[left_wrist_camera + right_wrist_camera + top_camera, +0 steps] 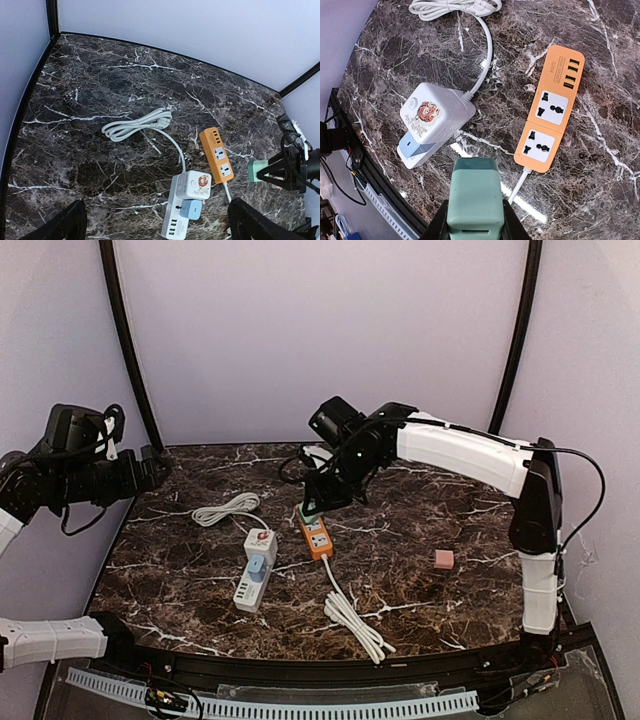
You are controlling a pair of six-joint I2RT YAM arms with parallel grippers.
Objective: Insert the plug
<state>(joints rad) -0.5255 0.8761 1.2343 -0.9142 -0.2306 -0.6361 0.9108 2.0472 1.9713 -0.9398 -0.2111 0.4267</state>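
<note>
Plug [475,192] is hanging in the air just beside the orange strip [549,115], not yet over a socket. The right gripper [318,495] is clamping it from both sides, probably keeping its prongs pointing down for insertion. The left gripper [158,468] is sitting wide open, well off to the side, leaving the approach free.

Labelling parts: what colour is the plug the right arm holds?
Mint green plug; clearest in the right wrist view.
</note>
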